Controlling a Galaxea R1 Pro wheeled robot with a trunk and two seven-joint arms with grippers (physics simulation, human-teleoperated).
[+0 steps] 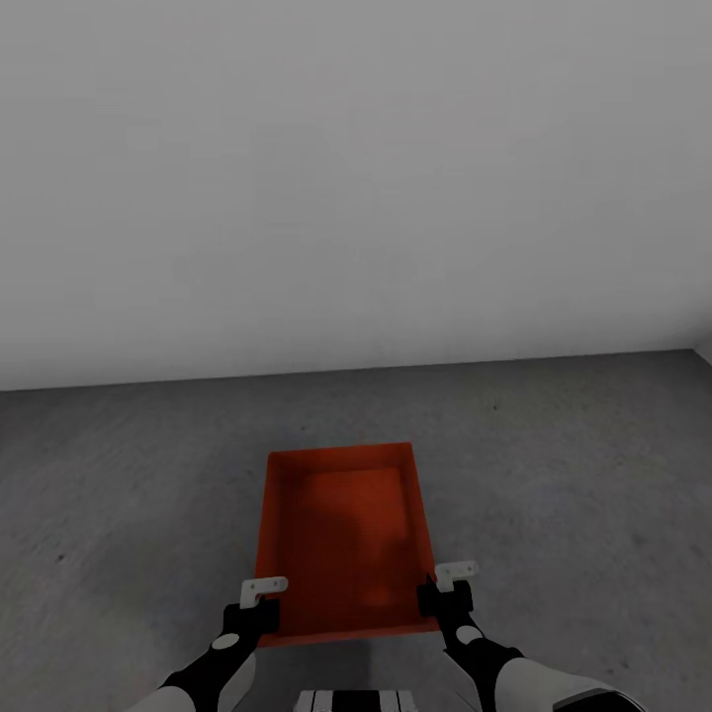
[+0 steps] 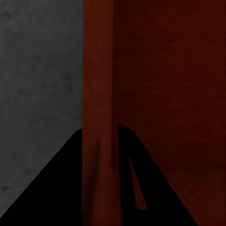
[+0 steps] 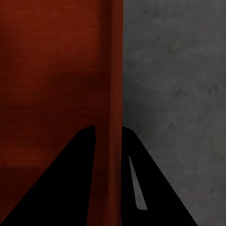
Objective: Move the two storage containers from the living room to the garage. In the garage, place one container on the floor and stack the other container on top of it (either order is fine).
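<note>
One orange-red storage container [image 1: 346,534] is in front of me, open side up, over the dark grey garage floor [image 1: 574,475]. My left gripper [image 1: 259,603] is shut on its left wall near the front corner. My right gripper [image 1: 445,588] is shut on its right wall. In the left wrist view the container wall [image 2: 99,94] runs between the black fingers [image 2: 52,193] of the left gripper [image 2: 100,141]. The right wrist view shows the other wall [image 3: 113,70] pinched the same way by the right gripper [image 3: 108,136]. Whether the container rests on the floor or hangs just above it, I cannot tell.
A plain white wall [image 1: 356,178] stands a short way beyond the container. Mottled concrete stretches out to the left and right of it. A second wall's corner [image 1: 704,351] shows at the far right.
</note>
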